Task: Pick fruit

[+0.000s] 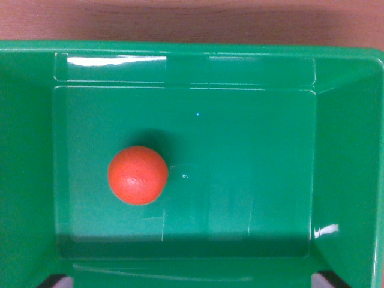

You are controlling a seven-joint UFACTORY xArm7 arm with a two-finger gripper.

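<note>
Fruit (137, 175), a round orange one, sits alone on the flat floor of the green bin (336, 72), toward the wrist view's left, unobstructed from above. Only dark gripper tips show at the bottom corners, wide apart, so the gripper is open

We see a plain orange-red fruit (137, 175) in a glossy green bin (345, 150), with reddish-brown wood-grain table (192, 21) at the far edge.

orange (137, 174) | round, whole | on green bin (252, 150) floor, wrist view's left
</note>
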